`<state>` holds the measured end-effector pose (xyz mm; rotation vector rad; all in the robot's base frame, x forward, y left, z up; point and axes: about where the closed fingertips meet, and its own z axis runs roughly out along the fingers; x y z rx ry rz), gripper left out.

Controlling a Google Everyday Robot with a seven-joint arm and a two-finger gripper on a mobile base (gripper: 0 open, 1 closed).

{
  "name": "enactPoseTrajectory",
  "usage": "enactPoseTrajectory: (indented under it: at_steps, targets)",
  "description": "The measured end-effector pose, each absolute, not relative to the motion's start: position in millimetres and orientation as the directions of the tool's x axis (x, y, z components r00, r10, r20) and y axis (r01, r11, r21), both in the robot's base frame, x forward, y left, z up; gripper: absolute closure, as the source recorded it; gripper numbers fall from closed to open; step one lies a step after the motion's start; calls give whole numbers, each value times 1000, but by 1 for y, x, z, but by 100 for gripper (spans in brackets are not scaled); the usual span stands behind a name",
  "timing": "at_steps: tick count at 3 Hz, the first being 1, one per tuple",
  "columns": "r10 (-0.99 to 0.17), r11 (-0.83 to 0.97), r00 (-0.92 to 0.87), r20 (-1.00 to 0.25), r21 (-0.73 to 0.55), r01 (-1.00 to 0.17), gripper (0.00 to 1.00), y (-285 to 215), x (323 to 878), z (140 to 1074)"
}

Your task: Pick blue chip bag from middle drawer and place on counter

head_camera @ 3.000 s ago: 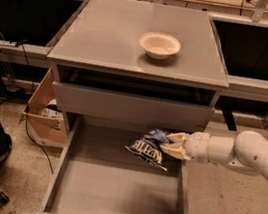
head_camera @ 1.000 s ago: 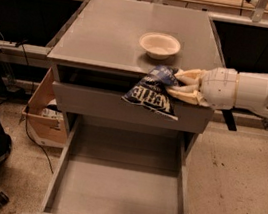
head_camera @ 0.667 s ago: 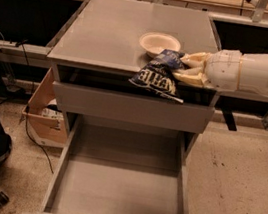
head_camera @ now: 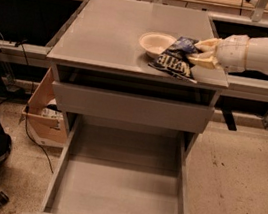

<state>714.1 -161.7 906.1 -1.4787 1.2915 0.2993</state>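
gripper: gripper (head_camera: 201, 53) is reaching in from the right, over the front-right part of the counter (head_camera: 111, 29)
fingers: fingers (head_camera: 208, 43) are pinching the bag's right edge, closed down on it, so the bag is hanging tilted
blue chip bag: blue chip bag (head_camera: 176, 58) is sitting low over the counter, just beside the white bowl (head_camera: 154, 42); cannot tell if the lower edge is touching
middle drawer: middle drawer (head_camera: 119, 193) is standing pulled out, nothing showing in it
step: probably lowering to release; the bowl is crowding the drop spot
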Motion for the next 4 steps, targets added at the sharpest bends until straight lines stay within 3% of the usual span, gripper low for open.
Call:
enactPoseTrajectory:
  at_steps: [3, 4]
  targets:
    - [-628, 176, 443, -640, -671, -720, 100, -249, 748, 903]
    - [-661, 242, 414, -626, -700, -672, 100, -247, 773, 886]
